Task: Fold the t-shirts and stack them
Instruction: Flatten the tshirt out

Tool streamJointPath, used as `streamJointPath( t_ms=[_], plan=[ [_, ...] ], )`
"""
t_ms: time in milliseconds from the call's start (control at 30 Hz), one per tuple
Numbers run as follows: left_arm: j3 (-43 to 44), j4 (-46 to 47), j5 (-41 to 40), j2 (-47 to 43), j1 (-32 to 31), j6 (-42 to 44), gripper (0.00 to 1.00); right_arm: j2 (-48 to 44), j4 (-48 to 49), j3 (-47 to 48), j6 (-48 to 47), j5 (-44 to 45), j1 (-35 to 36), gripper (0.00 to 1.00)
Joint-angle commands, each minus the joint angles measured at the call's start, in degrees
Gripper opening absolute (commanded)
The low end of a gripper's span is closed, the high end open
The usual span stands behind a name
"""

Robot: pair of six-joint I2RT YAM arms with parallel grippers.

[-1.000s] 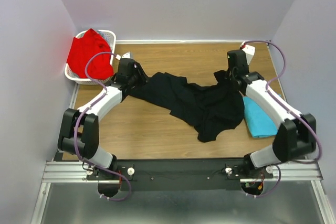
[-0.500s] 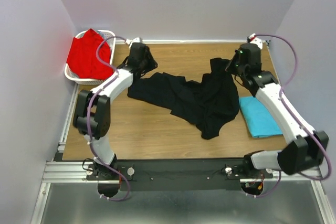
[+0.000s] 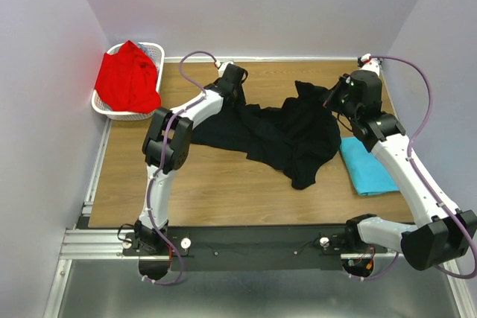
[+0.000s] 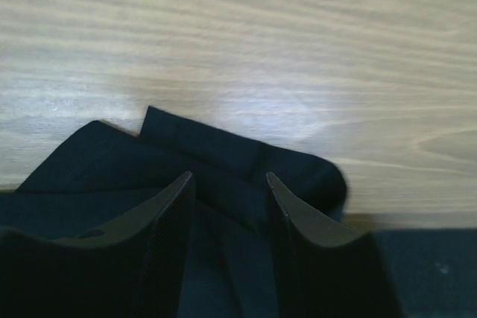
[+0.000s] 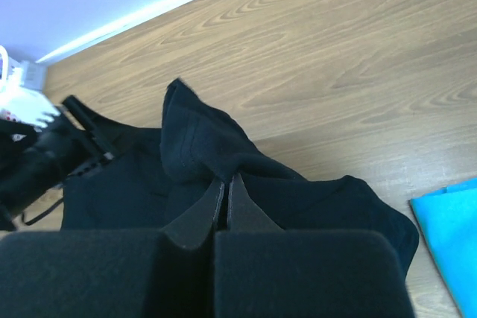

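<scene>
Black shirt — fold apparently in pincer

The top view looks down from high behind the near edge over the whole tabletop; both wrist views (close, low) share the black shirt.

Bright, even light from above; a pale glare on the table just beyond the left jaws, themselves blurred.

White lattice basket at the far left corner of a wooden table, pale lilac walls around.
</scene>
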Motion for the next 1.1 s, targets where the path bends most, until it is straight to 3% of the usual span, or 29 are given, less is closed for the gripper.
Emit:
streamJointPath(
  t_ms=[0,367,500,533,600,667,800,867,1067],
  plan=[
    [2.88,-3.90,-2.37,2.91,-0.18,1.46,0.50,-0.57,0.08,0.62,-0.01,-1.69,0.03,0.01],
    [-2.04,-3.03,-2.38,2.12,-1.23,-0.03,0.48,0.91,0.16,0.09,0.16,-1.95,0.03,0.01],
    [-3.10,-0.13,1.04,0.63,-1.67,-0.03,0.37,2.94,0.16,1.06,-0.10,-1.52,0.12,0.01],
    [-2.92,-0.04,1.57,0.27,-1.76,-0.03,0.24,3.38,0.16,1.32,-0.01,-1.51,0.12,0.00],
    [-2.66,0.05,2.19,-1.39,-1.85,0.23,0.09,4.43,0.16,1.93,0.16,-1.34,0.12,0.01],
    [-3.01,-0.04,1.93,-3.32,-1.85,0.67,0.00,4.96,0.16,2.38,0.17,-1.25,0.12,0.00],
    [-5.55,-0.39,1.93,-11.12,-1.76,1.90,0.00,5.84,0.16,3.43,0.08,-0.55,0.12,0.00],
    [-9.67,-0.13,2.10,-15.00,-1.85,1.90,0.00,5.93,0.16,4.22,-0.19,0.07,0.12,0.00],
    [-34.35,6.81,5.18,-33.55,-2.46,-3.53,0.00,4.35,0.16,7.38,-0.80,-0.54,0.12,0.01]
  ],
)
